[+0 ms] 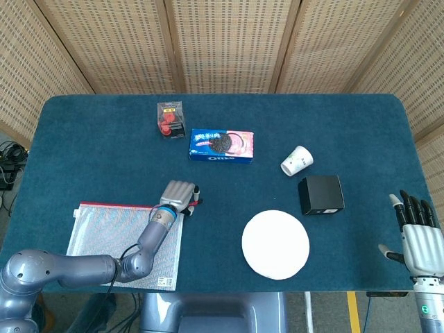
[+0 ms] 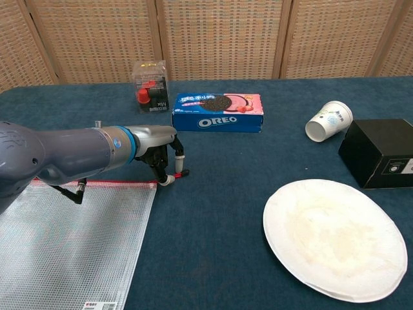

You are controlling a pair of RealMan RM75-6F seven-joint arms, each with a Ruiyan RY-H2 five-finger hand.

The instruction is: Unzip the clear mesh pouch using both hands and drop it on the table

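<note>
The clear mesh pouch (image 1: 121,244) (image 2: 71,239) lies flat at the table's front left, its red zipper edge facing away from me. Its red pull cord (image 2: 178,174) (image 1: 197,202) sticks out to the right of the pouch's far corner. My left hand (image 1: 179,193) (image 2: 160,150) hovers low over that corner with fingers curved downward. The thumb and a finger are both down at the cord, one on each side of it. My right hand (image 1: 418,239) is open with fingers spread, off the table's front right corner, and shows only in the head view.
An Oreo box (image 1: 222,145) and a small clear box with red contents (image 1: 170,119) stand behind the left hand. A white plate (image 1: 275,244), a black box (image 1: 321,194) and a tipped paper cup (image 1: 297,160) lie to the right.
</note>
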